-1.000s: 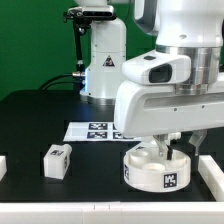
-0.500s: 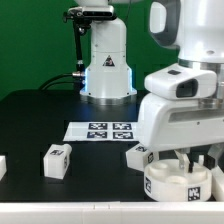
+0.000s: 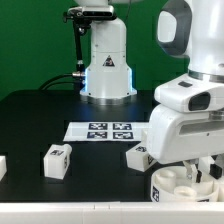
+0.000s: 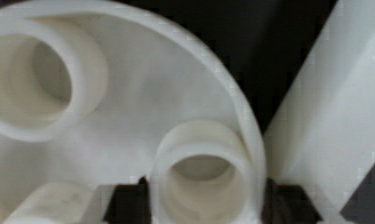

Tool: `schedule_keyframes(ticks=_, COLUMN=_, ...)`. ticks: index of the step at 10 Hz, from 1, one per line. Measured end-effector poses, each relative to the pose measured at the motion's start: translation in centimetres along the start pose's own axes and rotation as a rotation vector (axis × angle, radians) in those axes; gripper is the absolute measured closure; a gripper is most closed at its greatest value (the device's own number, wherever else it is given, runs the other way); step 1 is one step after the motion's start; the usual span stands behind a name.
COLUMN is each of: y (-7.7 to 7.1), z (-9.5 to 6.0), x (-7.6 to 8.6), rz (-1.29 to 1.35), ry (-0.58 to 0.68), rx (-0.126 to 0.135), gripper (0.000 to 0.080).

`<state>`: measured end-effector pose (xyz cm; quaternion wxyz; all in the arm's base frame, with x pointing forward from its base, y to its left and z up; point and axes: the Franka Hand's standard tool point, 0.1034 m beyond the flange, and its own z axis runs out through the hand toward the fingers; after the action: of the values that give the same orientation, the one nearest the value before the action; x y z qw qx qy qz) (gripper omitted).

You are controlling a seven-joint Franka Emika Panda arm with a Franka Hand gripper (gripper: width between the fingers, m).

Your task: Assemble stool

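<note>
One second back, the seat (image 3: 183, 183) sits in front of the marker board (image 3: 100, 130); now it is at the front corner of the tabletop (image 3: 40, 110), far over on the exterior view's right, partly cut by the frame edge. The gripper (image 3: 192, 168) has travelled across with it, one finger down inside the seat, the other outside its rim. You can read that as a carry or a drag: seat and gripper move as one, so I judge the gripper clamped on the seat, probably across a socket and the rim, though the contact itself is not clear in either view.

For the task this looks like repositioning, not joining: no leg is fitted yet. Near leg (image 3: 139, 156) lies just beside the seat, newly uncovered; far leg (image 3: 57, 160) lies well apart toward the exterior view's left, unmoved.

Orientation: the seat lies flat, socket side up, tagged side wall toward the exterior camera. Being round, it has no long axis across the tabletop; its disc axis stands upright. Wrist view confirms the seat (image 4: 166, 110) face-up, with one open socket (image 4: 205, 168) close to the fingers. Note the pale slab (image 4: 344, 100) alongside; you cannot tell what it is
</note>
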<state>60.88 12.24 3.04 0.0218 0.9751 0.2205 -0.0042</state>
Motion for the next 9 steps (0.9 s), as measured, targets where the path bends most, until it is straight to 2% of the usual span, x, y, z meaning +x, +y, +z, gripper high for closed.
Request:
schedule_keyframes(ticks=2, y=0.2, z=0.0, x=0.2, rz=-0.078, ry=-0.033, rx=0.012, gripper=0.0495)
schedule_keyframes(ticks=4, y=0.4, z=0.0, x=0.4, rz=-0.090, ry=-0.036, rx=0.012, gripper=0.0495)
schedule_keyframes(ticks=6, y=0.5, z=0.0, x=0.4, rz=-0.088, ry=-0.035, rx=0.010, gripper=0.0245)
schedule_keyframes(ticks=7, y=0.5, z=0.0, x=0.4, rz=-0.088, ry=-0.035, rx=0.010, gripper=0.0179)
schedule_keyframes(ticks=8, y=0.8, z=-0.4, x=0.3, rz=-0.061, ry=-0.038, rx=0.008, gripper=0.0179)
schedule_keyframes(ticks=9, y=1.5, z=-1.9, x=0.1, rz=-0.006, ry=-0.039, rx=0.002, gripper=0.0155)
